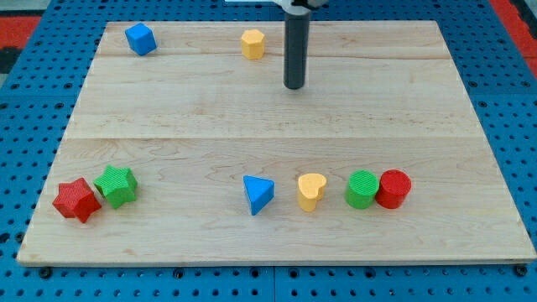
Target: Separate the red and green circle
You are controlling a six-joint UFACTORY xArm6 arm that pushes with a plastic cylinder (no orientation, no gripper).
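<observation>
Red star (76,200): far toward the view's bottom left of my tip (294,85), touching the green star (117,185); out of the way.
Blue cube (141,39): well to the view's left of my tip, near the top edge.
Yellow block (252,43): just left of the rod and above my tip; a careless start could clip it.
Blue triangle (258,194): below my tip, slightly left.
Yellow heart (311,190): almost straight below my tip; a straight run down would likely shove it.
Green circle (362,189): below and right of my tip, touching the red circle (393,188).
Risk: a push off the seam would probably carry both together.
Board (268,117): open room between tip and lower row; the right and bottom edges lie well clear of the red circle.
Jaws: none, only a rod.
</observation>
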